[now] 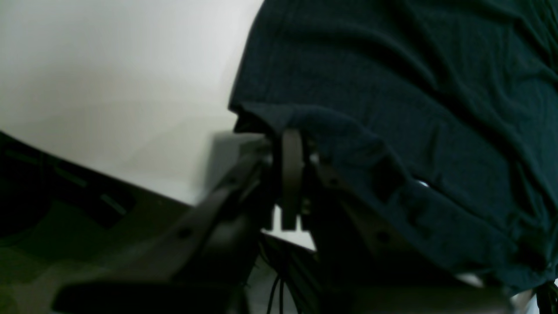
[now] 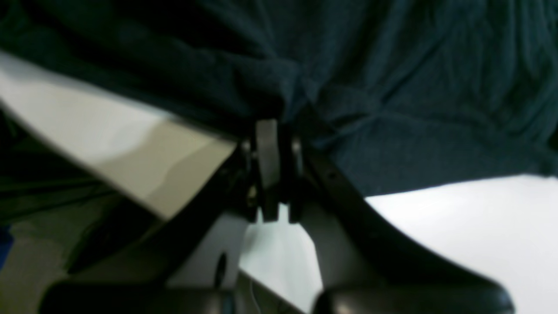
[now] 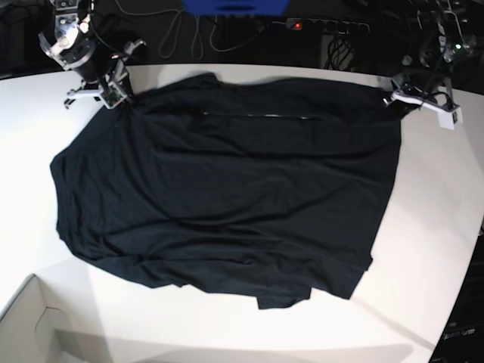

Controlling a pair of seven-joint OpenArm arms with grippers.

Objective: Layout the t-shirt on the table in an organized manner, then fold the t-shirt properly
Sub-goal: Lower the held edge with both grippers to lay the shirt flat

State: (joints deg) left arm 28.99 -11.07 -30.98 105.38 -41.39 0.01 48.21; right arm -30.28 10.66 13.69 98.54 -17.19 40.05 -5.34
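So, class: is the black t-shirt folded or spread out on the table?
Spread out, not folded: the t-shirt lies open and wrinkled across the white table, with only small edges turned under along its near side.

gripper: the left gripper [image 1: 291, 144] is closed, pinching the shirt's edge
shirt: the black t-shirt [image 1: 392, 113] spreads up and right of the fingertips, wrinkled, draped over the right finger
table: white table [image 1: 113, 87] lies left of the gripper

Both wrist views are dim, soft and blurred; the base view is evenly lit, with the worktop [image 3: 439, 219] bright white.
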